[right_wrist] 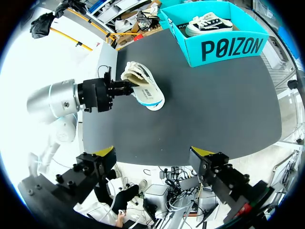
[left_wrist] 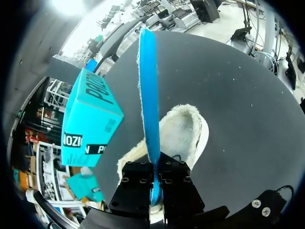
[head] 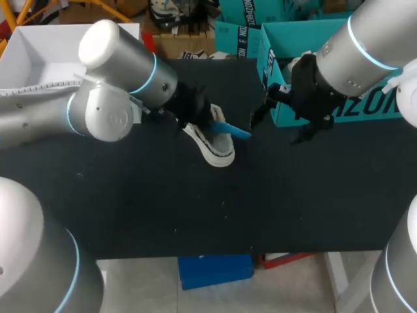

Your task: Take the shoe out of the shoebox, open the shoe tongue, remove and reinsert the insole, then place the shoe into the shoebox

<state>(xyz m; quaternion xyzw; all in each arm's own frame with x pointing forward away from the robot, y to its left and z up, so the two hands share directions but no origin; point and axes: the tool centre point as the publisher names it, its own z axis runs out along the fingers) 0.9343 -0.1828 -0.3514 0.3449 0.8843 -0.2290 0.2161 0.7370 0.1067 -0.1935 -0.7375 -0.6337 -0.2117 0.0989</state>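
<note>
Head view: one shoe (head: 218, 151) is seen standing upright on the table (head: 130, 195), near the middle, just left of the box (head: 365, 111). One blue insole (head: 233, 130) is seen sticking out of its opening toward the box.

Left gripper (head: 210, 124): placed at the shoe's opening. In the left wrist view the fingers are closed tight on the near end of the insole (left_wrist: 147, 95), which stands up edge-on ahead of them; the fleece-lined shoe (left_wrist: 183, 131) lies under and ahead of the fingers.

Right gripper (right_wrist: 153, 153): held above the table beside the box, well apart from the shoe. Its two yellow tips are spread wide and nothing is held between them.

Count from the right wrist view:
- shoes: 2, one on the table (right_wrist: 145, 90), and a second one (right_wrist: 207, 24) inside the box (right_wrist: 228, 47)
- insoles: 1
- boxes on the table: 1, teal, open-topped, at the far right edge
</note>
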